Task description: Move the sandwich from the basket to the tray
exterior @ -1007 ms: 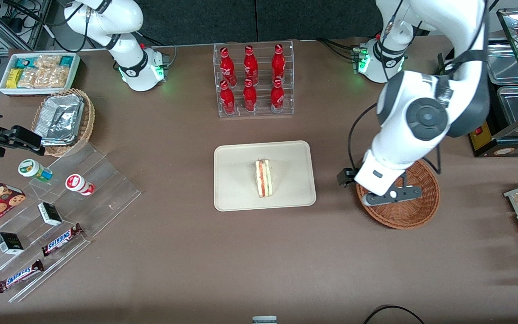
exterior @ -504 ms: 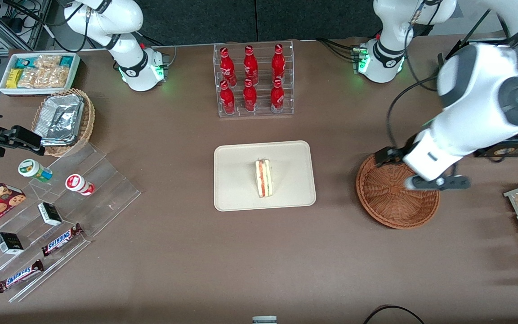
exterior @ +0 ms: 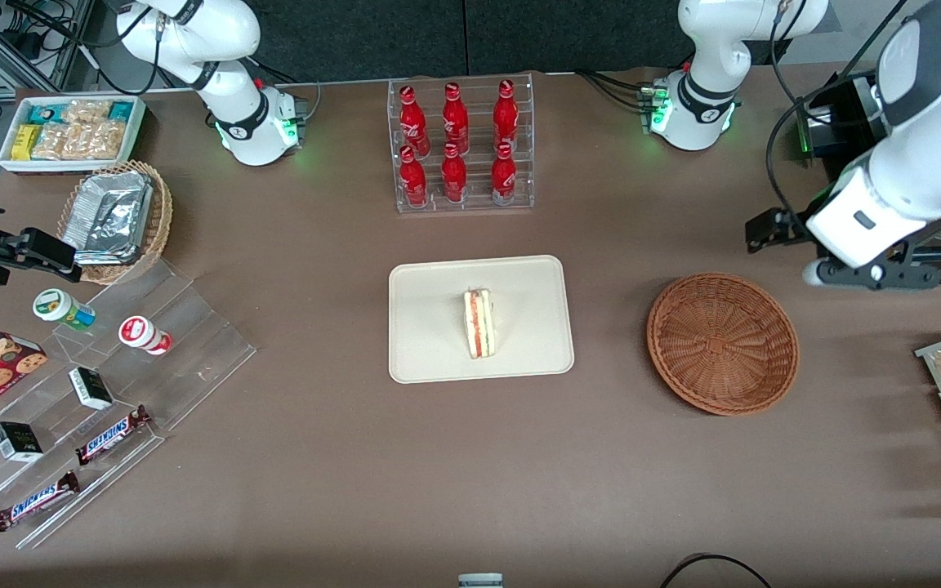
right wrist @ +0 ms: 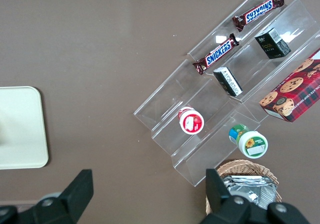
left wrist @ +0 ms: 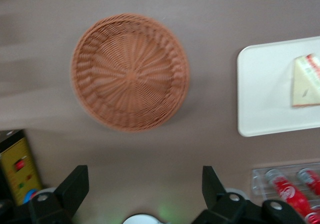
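While the sandwich (exterior: 479,324) rests on the tray (exterior: 438,343), claw (exterior: 871,273) spread wide and holding nothing, raised above the table (exterior: 470,474), near the bare basket (exterior: 722,343), farther from the camera.

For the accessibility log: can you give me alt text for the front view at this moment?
A sandwich lies on a cream tray at mid-table, with an empty wicker basket beside it toward the working arm's end. The left gripper hangs open above the table past the basket, holding nothing.
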`<action>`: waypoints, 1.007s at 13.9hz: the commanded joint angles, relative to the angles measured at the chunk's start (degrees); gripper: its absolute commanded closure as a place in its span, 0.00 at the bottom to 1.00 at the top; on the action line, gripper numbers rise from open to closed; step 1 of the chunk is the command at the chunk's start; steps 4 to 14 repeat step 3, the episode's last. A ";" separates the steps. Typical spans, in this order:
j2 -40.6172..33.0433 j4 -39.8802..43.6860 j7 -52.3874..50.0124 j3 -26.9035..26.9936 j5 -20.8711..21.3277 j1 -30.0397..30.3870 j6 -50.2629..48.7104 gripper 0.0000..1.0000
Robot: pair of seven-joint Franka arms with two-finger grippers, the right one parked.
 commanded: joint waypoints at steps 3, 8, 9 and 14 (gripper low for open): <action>-4.52 -2.08 0.66 -0.54 1.51 2.28 -1.03 0.00; -4.52 -2.08 0.66 -0.54 1.51 2.28 -1.03 0.00; -4.52 -2.08 0.66 -0.54 1.51 2.28 -1.03 0.00; -4.52 -2.08 0.66 -0.54 1.51 2.28 -1.03 0.00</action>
